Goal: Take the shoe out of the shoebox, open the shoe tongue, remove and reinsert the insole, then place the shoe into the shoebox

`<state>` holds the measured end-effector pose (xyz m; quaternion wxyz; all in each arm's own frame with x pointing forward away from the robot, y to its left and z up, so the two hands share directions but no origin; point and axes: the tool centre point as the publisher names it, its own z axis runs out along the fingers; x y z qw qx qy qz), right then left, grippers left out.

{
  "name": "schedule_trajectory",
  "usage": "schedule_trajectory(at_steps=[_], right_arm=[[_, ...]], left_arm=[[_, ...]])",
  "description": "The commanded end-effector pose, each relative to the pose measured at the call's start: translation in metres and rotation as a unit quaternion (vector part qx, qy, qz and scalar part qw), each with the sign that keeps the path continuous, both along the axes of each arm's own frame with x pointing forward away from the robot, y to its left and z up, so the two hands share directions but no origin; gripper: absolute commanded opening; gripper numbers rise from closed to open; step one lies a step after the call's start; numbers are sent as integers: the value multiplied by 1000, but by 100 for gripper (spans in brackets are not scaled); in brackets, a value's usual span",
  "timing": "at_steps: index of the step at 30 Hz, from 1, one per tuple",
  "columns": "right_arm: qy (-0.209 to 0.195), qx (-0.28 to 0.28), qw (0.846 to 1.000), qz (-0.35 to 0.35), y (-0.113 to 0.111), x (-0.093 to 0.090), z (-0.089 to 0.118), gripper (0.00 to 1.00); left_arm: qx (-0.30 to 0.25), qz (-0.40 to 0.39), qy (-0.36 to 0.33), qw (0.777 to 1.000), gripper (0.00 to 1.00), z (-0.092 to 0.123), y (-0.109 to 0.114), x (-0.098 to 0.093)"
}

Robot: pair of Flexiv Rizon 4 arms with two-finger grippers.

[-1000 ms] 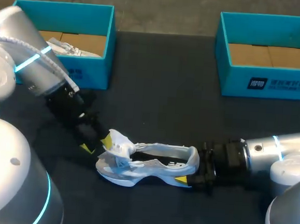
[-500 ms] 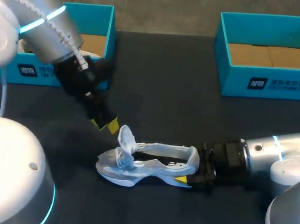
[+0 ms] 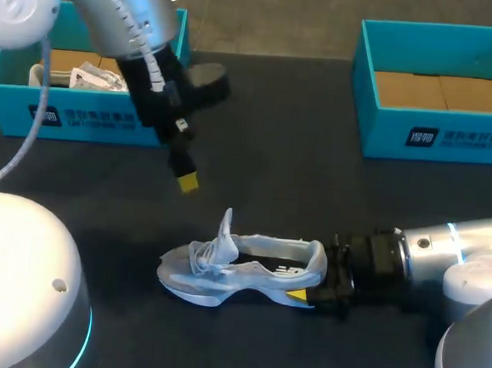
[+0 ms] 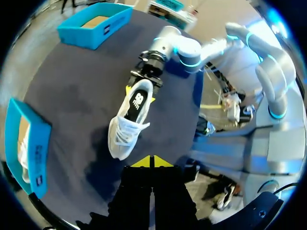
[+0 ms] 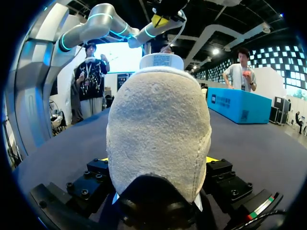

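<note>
Drew the left gripper (image 3: 188, 181) up and back off the shoe (image 3: 239, 270) within the last second, yellow tips pressed together with nothing between them. Left the tongue (image 3: 226, 225) standing upright, below and ahead of those tips. Kept the right gripper (image 3: 313, 285) clamped on the heel (image 5: 158, 120), with the shoe resting on the table (image 3: 297, 179), outside either box. Judged the tongue opened and the insole (image 4: 137, 101) next.

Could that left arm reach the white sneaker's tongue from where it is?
Probably yes. The left gripper hangs over bare black table just beyond the white and grey sneaker's upright tongue, and the right gripper holds only the heel.
</note>
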<state>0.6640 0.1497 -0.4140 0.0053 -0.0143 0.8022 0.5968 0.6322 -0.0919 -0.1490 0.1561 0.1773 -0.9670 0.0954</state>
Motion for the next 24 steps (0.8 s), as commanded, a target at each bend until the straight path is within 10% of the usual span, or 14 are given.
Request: schedule_trajectory(at_steps=[1, 24], right_arm=[[0, -1, 1000, -1, 1, -1, 0, 0], [0, -1, 1000, -1, 1, -1, 0, 0]], left_arm=[[73, -114, 18, 991, 0, 7, -14, 6], [24, -252, -63, 965, 0, -1, -43, 8]])
